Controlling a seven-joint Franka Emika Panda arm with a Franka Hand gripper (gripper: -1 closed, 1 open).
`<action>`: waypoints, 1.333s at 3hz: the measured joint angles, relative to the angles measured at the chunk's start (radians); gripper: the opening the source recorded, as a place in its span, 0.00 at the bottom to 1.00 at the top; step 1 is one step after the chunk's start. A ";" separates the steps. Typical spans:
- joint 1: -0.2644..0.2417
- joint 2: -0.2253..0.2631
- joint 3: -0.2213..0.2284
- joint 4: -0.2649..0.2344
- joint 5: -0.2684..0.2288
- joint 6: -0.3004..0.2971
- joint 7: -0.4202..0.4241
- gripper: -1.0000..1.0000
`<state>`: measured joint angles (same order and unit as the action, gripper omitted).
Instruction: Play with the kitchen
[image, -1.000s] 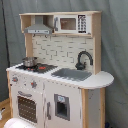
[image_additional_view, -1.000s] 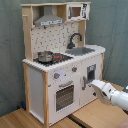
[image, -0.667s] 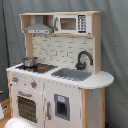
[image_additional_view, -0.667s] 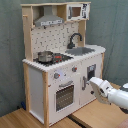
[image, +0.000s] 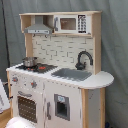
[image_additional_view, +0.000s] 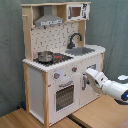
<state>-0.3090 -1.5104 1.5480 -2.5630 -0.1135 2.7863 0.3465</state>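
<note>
Kitchen (image: 55, 75) fills the middle of both exterior views: a white and light-wood toy unit standing on a wooden desk (image_additional_view: 107, 112) in front of a grey curtain (image: 112, 45). In the first exterior view a metal pot (image: 29, 61) sits on the stovetop (image: 36, 66) toward nine o'clock, the grey sink (image: 71, 74) lies near the centre, and the black faucet (image: 83, 59) curves up behind it toward three o'clock. Above, a hood (image: 38, 27) hangs at eleven o'clock and a small microwave (image: 71, 23) sits in the top shelf at one o'clock. The oven door (image: 27, 107) with its dark window is at seven o'clock, with knobs (image: 22, 81) just above it.

In the second exterior view the same unit is seen from its other corner: pot (image_additional_view: 45, 56) on the stovetop, faucet (image_additional_view: 75, 39) and sink (image_additional_view: 80, 50) further back, oven door (image_additional_view: 64, 96) on the front face below the knobs (image_additional_view: 57, 76). The white robot arm (image_additional_view: 112, 89) reaches in from four o'clock, and its pincer (image_additional_view: 86, 79) is out in front of the cabinet just beside the oven door, toward three o'clock of it. The pincer is fully open and has hold of nothing. The arm just shows at the left edge of the first exterior view.
</note>
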 joint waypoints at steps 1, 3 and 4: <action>-0.042 0.001 -0.006 -0.001 -0.051 0.011 0.082 1.00; -0.091 0.001 0.060 0.000 -0.051 0.033 0.302 1.00; -0.127 0.000 0.084 0.000 -0.051 0.057 0.410 1.00</action>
<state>-0.4361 -1.5104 1.6322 -2.5631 -0.1641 2.8433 0.7567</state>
